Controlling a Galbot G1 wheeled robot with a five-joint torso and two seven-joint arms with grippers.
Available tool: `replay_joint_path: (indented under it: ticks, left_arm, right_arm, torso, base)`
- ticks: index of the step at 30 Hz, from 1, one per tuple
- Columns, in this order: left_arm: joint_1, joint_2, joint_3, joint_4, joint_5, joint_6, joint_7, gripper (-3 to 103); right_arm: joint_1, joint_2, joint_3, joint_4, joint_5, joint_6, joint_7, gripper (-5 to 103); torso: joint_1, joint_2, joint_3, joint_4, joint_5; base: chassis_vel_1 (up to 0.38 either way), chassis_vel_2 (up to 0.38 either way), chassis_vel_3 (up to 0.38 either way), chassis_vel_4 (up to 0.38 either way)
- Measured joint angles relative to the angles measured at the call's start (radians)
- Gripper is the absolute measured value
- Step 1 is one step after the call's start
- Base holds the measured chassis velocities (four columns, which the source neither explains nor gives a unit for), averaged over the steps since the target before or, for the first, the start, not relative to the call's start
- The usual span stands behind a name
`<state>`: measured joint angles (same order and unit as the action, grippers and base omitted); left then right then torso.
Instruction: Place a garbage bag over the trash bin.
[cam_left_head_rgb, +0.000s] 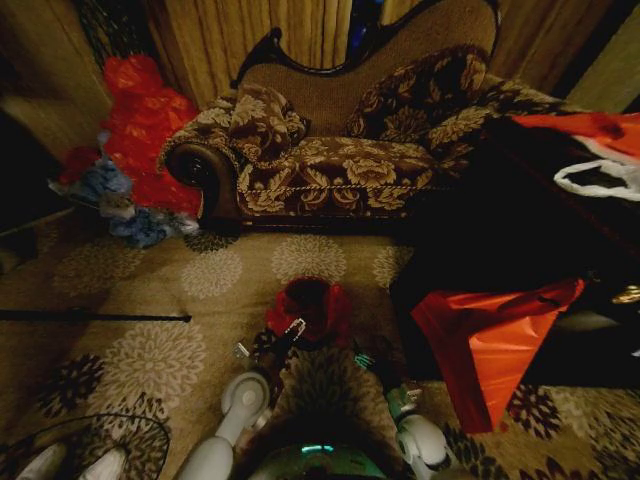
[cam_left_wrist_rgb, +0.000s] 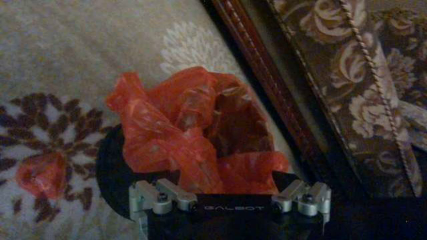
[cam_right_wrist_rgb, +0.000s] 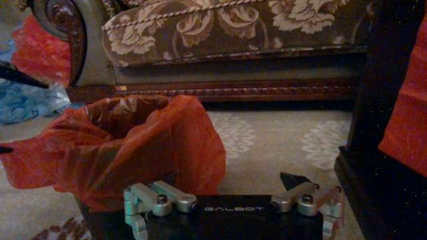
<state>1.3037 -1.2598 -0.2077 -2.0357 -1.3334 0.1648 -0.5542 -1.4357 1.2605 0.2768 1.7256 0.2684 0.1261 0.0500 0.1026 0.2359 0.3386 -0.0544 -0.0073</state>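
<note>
While the bag (cam_left_wrist_rgb: 193, 130) sits bunched in the bin (cam_left_wrist_rgb: 110, 165) just ahead of the left gripper (cam_left_wrist_rgb: 230, 192), whose jaws look spread and empty, the right gripper (cam_right_wrist_rgb: 230, 200) waits open beside it; thin, slippery film, best pinched at its rim

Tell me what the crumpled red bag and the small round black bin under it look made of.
The crumpled red garbage bag looks like thin plastic film: it is glossy, slightly see-through and holds sharp creases. The small round black trash bin shows a plain dark wall below the bag's folds, probably hard plastic, though too little of it is lit to rule out metal.
</note>
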Motion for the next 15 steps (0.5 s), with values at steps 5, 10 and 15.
replay_joint_path:
  ticks: [5, 10, 15]
  left_arm:
    - [-0.016, -0.002, -0.008, 0.018, -0.053, -0.003, -0.032, 93]
    - [-0.031, -0.002, -0.011, 0.044, -0.069, -0.018, -0.037, 96]
    - [-0.045, -0.001, 0.006, 0.074, -0.073, -0.038, -0.034, 78]
  right_arm:
    - [0.012, -0.002, -0.005, -0.005, 0.001, -0.002, 0.003, 100]
    - [0.021, -0.002, -0.007, -0.012, 0.002, -0.005, 0.005, 100]
    - [0.025, -0.001, -0.01, -0.018, 0.001, -0.008, 0.009, 100]
  torso:
    - [0.0, 0.0, 0.0, 0.0001, -0.0001]
    - [0.0, 0.0, 0.0, 0.0001, -0.0001]
    - [0.0, 0.0, 0.0, 0.0, -0.0001]
  base:
    - [0.0, 0.0, 0.0, 0.0]
    - [0.0, 0.0, 0.0, 0.0]
    - [0.0, 0.0, 0.0, 0.0]
